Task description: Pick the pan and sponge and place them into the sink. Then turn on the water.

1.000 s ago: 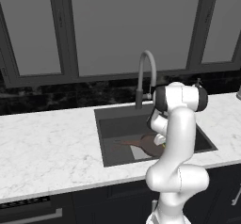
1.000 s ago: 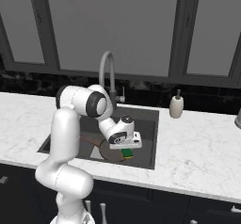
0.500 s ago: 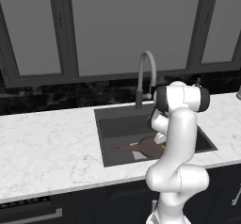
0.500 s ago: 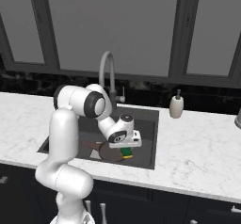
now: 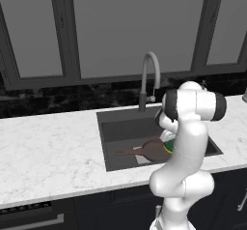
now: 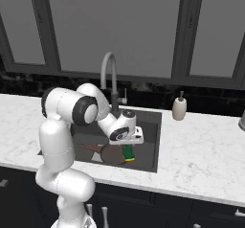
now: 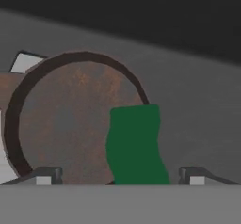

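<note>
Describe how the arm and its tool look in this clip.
The arm is glossy white, built of rounded segments with dark grey bands at the joints. Its tool has a white body with a dark round face; two small dark fingertips show in the hand view. No cables or markings visible.

Sponge [image 7: 135, 145] on pan [image 7: 66, 119] rim, both inside sink [image 5: 116, 130].

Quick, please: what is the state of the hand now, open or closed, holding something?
Hand: open, fingers wide apart and holding nothing; the sponge lies between them, over the pan.
</note>
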